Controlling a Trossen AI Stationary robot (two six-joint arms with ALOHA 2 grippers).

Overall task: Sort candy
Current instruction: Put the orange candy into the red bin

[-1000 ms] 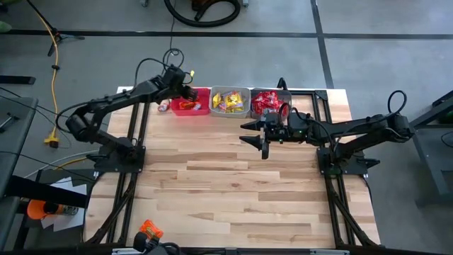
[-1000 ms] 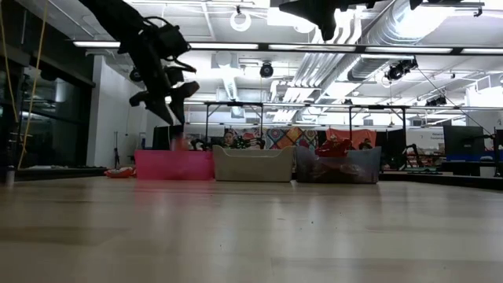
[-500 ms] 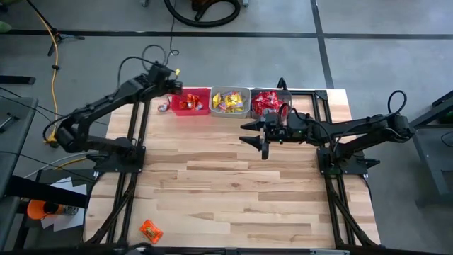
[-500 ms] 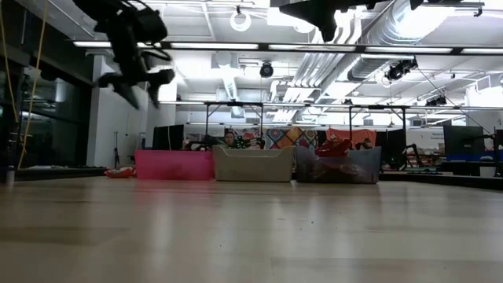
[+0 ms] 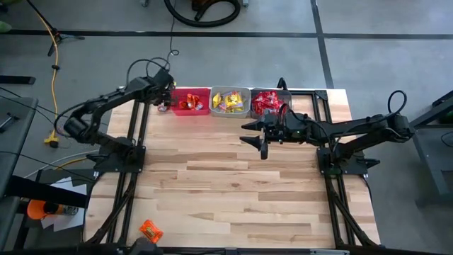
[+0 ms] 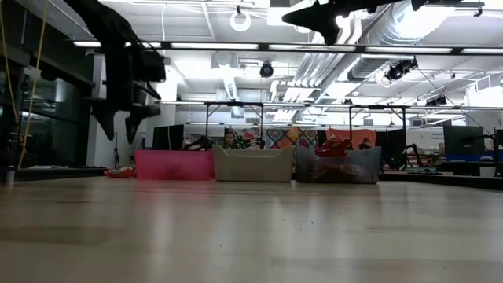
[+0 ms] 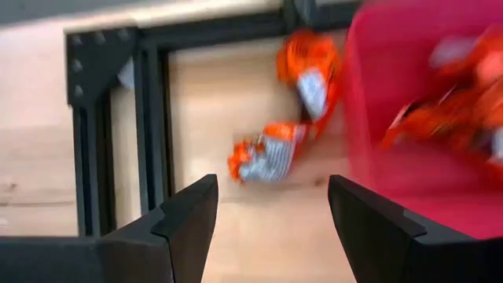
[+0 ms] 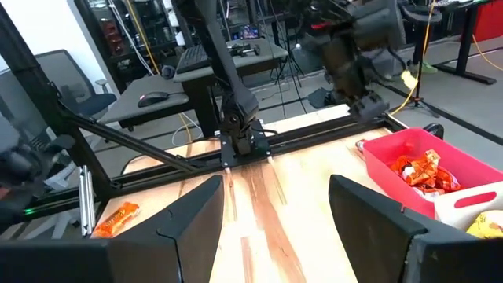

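Observation:
My left gripper (image 5: 165, 100) (image 7: 271, 224) hangs open just left of the red bin (image 5: 190, 102), above two orange candy packets (image 7: 263, 156) (image 7: 313, 67) lying flat on the table by the bin's left wall. It touches neither. The red bin holds orange candy, the clear grey bin (image 5: 231, 101) yellow candy, the dark bin (image 5: 270, 101) red candy. My right gripper (image 5: 255, 139) (image 8: 275, 228) waits open in the air, in front of the dark bin. One more orange candy (image 5: 150, 230) (image 8: 116, 218) lies near the table's near left corner.
The three bins stand in a row along the table's far edge (image 6: 251, 167). Black frame rails (image 7: 153, 126) run beside the loose packets at the far left corner. The wooden tabletop (image 5: 233, 191) stretches wide between the bins and the near edge.
My left gripper has moved from above the red bin toward the table's left, rising first and then coming down over the two packets beside the bin.

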